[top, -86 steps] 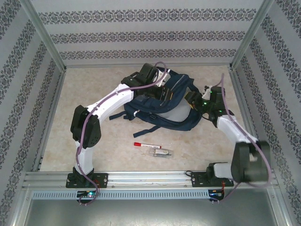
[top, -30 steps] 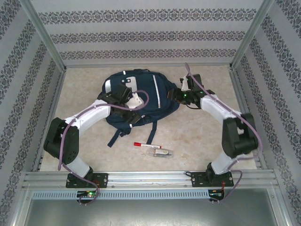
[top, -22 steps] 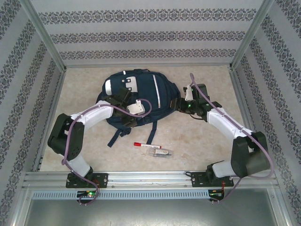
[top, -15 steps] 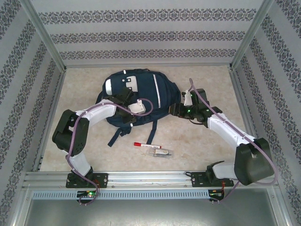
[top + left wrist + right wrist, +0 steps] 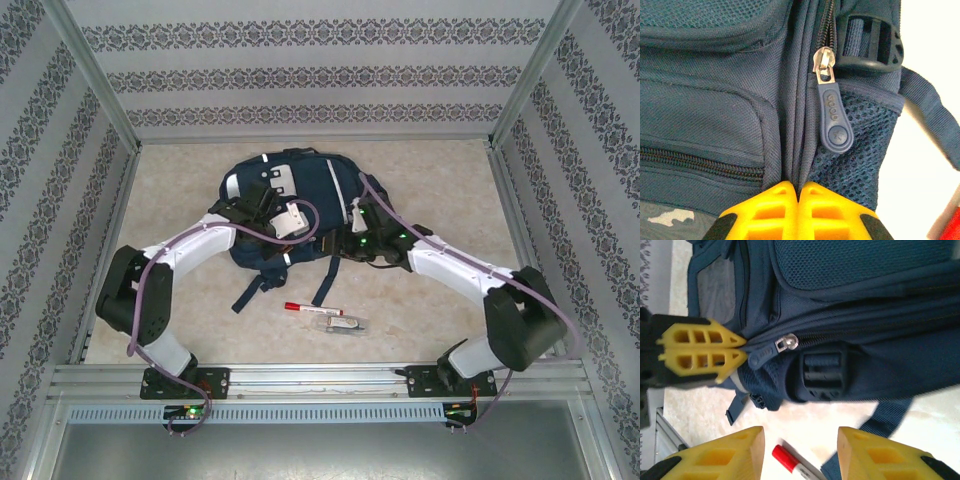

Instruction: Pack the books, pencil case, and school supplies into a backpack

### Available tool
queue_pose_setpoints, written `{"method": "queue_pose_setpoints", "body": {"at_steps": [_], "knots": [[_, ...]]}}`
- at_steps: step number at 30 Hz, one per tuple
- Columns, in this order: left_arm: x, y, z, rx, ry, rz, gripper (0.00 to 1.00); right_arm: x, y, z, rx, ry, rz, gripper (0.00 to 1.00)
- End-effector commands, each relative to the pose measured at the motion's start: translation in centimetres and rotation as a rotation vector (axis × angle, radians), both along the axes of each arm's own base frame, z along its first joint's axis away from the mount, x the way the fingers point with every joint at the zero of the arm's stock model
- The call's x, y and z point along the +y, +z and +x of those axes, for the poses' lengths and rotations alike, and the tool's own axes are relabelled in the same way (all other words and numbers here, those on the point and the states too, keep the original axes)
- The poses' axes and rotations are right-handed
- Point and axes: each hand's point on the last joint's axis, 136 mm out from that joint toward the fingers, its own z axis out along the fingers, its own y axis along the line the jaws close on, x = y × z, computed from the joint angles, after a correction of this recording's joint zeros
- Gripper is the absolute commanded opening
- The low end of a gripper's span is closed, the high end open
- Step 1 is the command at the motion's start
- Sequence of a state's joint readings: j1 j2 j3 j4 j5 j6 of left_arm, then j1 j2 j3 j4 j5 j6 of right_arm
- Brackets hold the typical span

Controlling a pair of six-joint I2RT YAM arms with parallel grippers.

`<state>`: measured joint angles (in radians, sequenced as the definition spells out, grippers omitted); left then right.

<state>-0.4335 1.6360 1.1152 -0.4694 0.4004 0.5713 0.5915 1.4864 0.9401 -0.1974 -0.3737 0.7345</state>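
The navy backpack [image 5: 300, 195] lies flat on the table, its front pockets facing up. My left gripper [image 5: 800, 184] is shut, pinching the backpack's fabric seam just below the zip pull [image 5: 832, 120] at the bag's near edge [image 5: 283, 250]. My right gripper [image 5: 800, 440] is open and empty, hovering over the table beside the near edge of the backpack [image 5: 840, 315], facing the left gripper [image 5: 742, 349]. The white marker with a red cap [image 5: 310, 309] and a small clear-wrapped item [image 5: 345, 324] lie on the table in front of the bag. The books and pencil case are out of view.
A dark buckle [image 5: 822, 372] and loose straps [image 5: 248, 292] trail from the bag's near edge toward the marker [image 5: 785, 460]. Patterned walls and a metal frame [image 5: 100, 110] enclose the beige table [image 5: 440, 180].
The backpack, earlier held up between both arms, now lies flat. My left gripper has closed on the seam by the zip. My right gripper has swung left to the bag's near edge.
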Motion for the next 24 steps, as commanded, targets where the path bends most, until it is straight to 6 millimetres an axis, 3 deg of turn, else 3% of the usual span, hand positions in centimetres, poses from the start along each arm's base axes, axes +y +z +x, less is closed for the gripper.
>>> {"method": "queue_pose_setpoints", "body": {"at_steps": [1, 6, 10, 16, 24], "knots": [[-2.0, 1.5, -1.3, 0.024, -0.026, -0.154, 0.0, 0.3, 0.3, 1.7, -0.004, -0.136, -0.082, 0.43], [-2.8, 1.6, -2.0, 0.036, -0.036, -0.236, 0.0, 1.5, 0.3, 1.5, -0.132, -0.211, -0.24, 0.43], [-3.4, 2.9, -2.4, 0.033, -0.038, -0.308, 0.0, 3.1, 0.5, 0.8, -0.244, -0.148, -0.38, 0.43], [-3.3, 3.6, -2.4, 0.071, -0.024, -0.392, 0.0, 4.5, -0.8, 0.5, -0.309, -0.038, -0.45, 0.46], [-2.6, 3.6, -2.0, 0.109, -0.001, -0.477, 0.0, 3.9, -1.9, 0.6, -0.3, 0.009, -0.499, 0.49]]}}
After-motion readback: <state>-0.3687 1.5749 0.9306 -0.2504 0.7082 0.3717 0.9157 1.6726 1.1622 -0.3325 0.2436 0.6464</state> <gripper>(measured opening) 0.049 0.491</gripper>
